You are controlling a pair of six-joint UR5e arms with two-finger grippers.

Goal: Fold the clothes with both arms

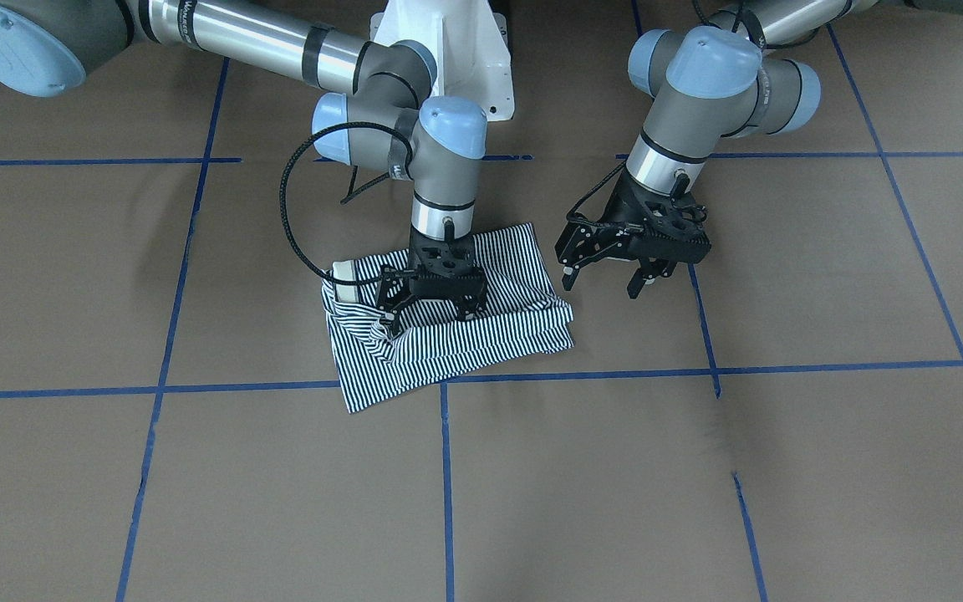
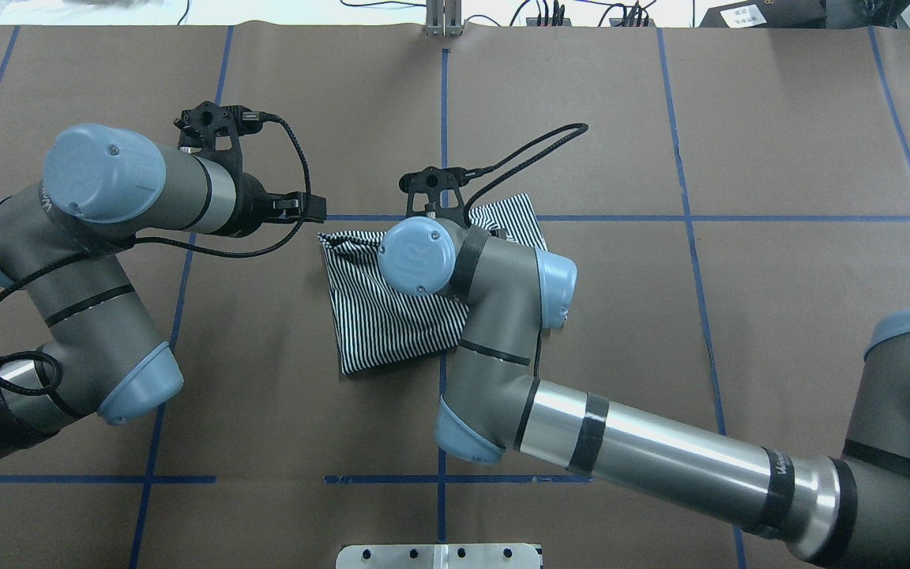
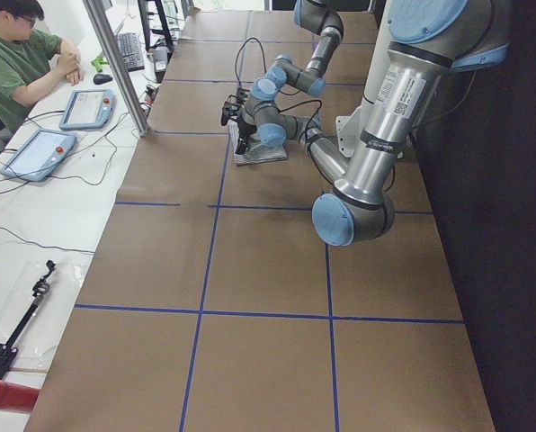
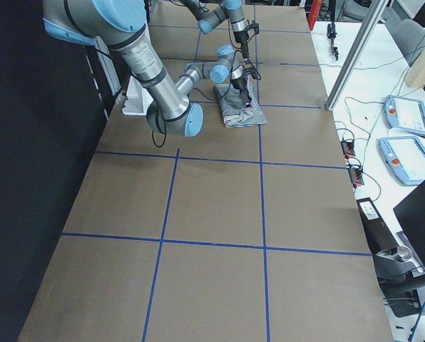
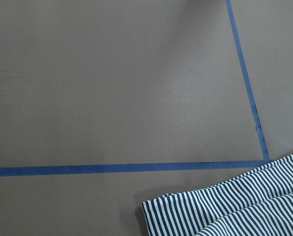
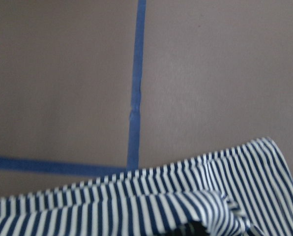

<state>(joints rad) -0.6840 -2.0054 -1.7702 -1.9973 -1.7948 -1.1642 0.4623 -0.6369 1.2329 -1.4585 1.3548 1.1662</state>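
The front-facing view is showing what the overhead one is hiding under a wrist. The black two-fingered right gripper (image 1: 425,318) is standing on the folded navy-and-white striped polo shirt (image 1: 498,334) with its fingers spread and its tips resting in the cloth. The shirt is lying near the middle of the brown paper-covered table (image 1: 699,485), and its cream-white collar (image 1: 345,272) is peeking out at one end.

The black left gripper (image 1: 603,286) is hanging just beside the shirt's edge, apart from it. Its fingers are held wide and are holding nothing.

The left wrist view is catching only a striped corner and bare paper. The right wrist view is showing a raised, rumpled fold at its lower edge.

One corner of the shirt is crossing a blue tape line (image 1: 615,372). Broad open paper is lying on every side of the shirt.

A light blue joint cap (image 2: 415,257) is bearing a "UR" mark. The lettering on the silver tubes is too small to read in full.
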